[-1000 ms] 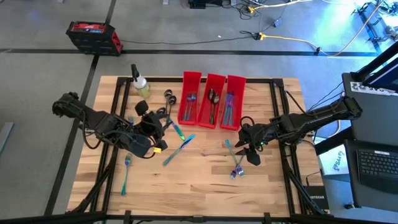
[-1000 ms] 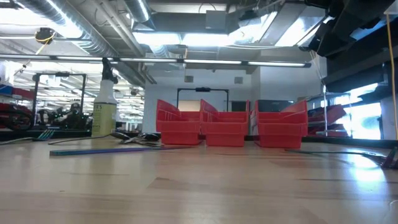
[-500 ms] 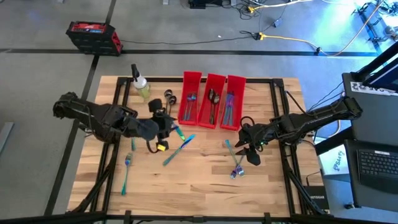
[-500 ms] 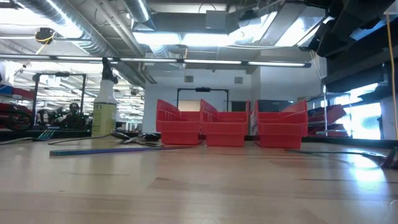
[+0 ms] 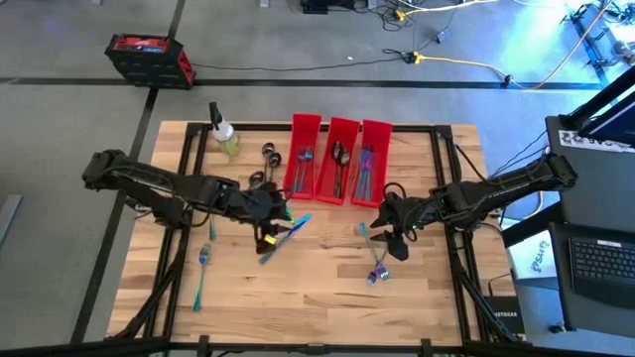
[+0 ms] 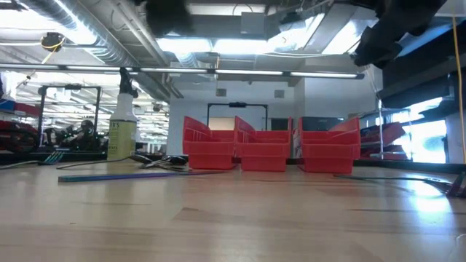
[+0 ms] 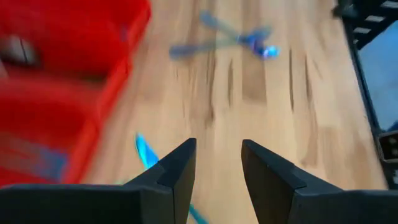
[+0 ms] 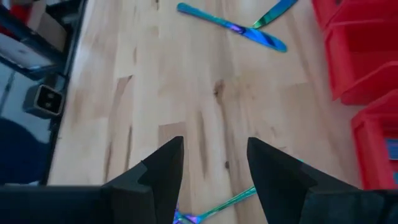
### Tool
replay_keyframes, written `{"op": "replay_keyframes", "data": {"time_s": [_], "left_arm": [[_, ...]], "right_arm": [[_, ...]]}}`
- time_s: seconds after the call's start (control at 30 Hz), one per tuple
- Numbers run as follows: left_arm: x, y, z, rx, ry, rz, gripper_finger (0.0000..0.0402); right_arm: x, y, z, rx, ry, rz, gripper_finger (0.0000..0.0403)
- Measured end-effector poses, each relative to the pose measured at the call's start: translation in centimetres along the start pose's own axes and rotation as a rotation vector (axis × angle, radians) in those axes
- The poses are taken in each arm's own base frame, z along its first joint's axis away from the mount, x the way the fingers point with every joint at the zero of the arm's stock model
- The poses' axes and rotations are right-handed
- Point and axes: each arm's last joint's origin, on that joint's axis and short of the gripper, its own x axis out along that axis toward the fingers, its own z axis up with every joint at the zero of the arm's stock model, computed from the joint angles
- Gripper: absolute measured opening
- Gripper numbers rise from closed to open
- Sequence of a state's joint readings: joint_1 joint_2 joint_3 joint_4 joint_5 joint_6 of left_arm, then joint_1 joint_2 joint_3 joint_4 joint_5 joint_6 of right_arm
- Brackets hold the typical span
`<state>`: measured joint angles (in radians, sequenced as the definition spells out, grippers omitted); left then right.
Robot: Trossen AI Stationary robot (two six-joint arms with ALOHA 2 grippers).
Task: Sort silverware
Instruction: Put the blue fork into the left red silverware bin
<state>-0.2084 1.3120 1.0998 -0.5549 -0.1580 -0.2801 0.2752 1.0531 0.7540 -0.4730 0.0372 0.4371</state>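
Silverware lies scattered over the wooden worktop (image 5: pixel 317 288), with more of it already in the three red bins (image 5: pixel 338 159) standing side by side at the far edge. Two crossed blue knives (image 5: pixel 288 230) lie in front of the bins, just beside the left gripper (image 5: pixel 266 234); the left wrist view shows a blue blade (image 7: pixel 147 153) just ahead of the left fingers (image 7: pixel 177 171), a little to one side of the gap and not between them. Those fingers stand partly apart with nothing in them. A small cluster of blue pieces (image 5: pixel 377 268) lies near the right gripper (image 5: pixel 394 238), together with a teal piece (image 5: pixel 363 230) just beside it. In the right wrist view a teal handle (image 8: pixel 214 208) runs across the gap between the right fingers (image 8: pixel 163 168), on the worktop below them and not gripped; these fingers are also partly apart and empty. A long teal fork (image 5: pixel 201 270) lies well apart near the worktop's left front, and a few dark spoons (image 5: pixel 268 154) rest between the bins and a spray bottle (image 5: pixel 225 134) at the far left. From the low view the bottle (image 6: pixel 121 131) stands upright, left of the bins (image 6: pixel 269 149)
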Motion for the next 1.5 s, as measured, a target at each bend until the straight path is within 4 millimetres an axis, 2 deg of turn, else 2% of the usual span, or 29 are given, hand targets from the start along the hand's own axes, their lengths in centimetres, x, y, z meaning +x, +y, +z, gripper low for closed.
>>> {"op": "replay_keyframes", "data": {"time_s": [0.17, 0.4, 0.63, 0.73, 0.83, 0.97, 1.1, 1.2, 1.33, 1.5], "left_arm": [[-1.3, -0.1, -3.6, -0.265, 0.234, 0.079, 0.0116], [-3.9, -2.8, -8.5, -0.607, 0.555, 0.318, 0.0116], [-5.5, -6.9, -10.8, -0.987, 0.503, 0.374, 0.0116], [-5.8, -8.5, -12.2, -1.094, 0.495, 0.428, 0.0116], [-5.5, -9.5, -13.3, -1.104, 0.513, 0.492, 0.0116], [-4.4, -10.4, -14.7, -1.035, 0.538, 0.588, 0.0116], [-3.4, -10.7, -15.8, -0.996, 0.612, 0.730, 0.0116], [-3.0, -11.0, -16.2, -1.019, 0.659, 0.773, 0.0116], [-2.1, -10.8, -17.1, -1.067, 0.690, 0.766, 0.0116], [-0.7, -9.8, -19.1, -1.095, 0.694, 0.767, 0.0116]], "right_arm": [[0.0, -0.1, 0.1, -0.105, -0.026, -0.044, 0.0163], [0.8, -0.1, 1.0, -0.245, -0.123, -0.153, 0.0163], [2.4, 0.0, 1.2, -0.361, -0.113, -0.184, 0.0163], [3.1, 0.0, 1.3, -0.383, -0.107, -0.200, 0.0163], [3.7, 0.1, 1.6, -0.386, -0.128, -0.204, 0.0163], [4.3, 0.3, 2.2, -0.411, -0.187, -0.178, 0.0163], [4.5, 0.4, 2.6, -0.433, -0.226, -0.170, 0.0163], [4.4, 0.2, 2.8, -0.373, -0.240, -0.168, 0.0163], [4.4, -0.7, 3.4, -0.271, -0.267, -0.185, 0.0163], [4.4, -1.8, 3.7, -0.234, -0.269, -0.225, 0.0163]]}}
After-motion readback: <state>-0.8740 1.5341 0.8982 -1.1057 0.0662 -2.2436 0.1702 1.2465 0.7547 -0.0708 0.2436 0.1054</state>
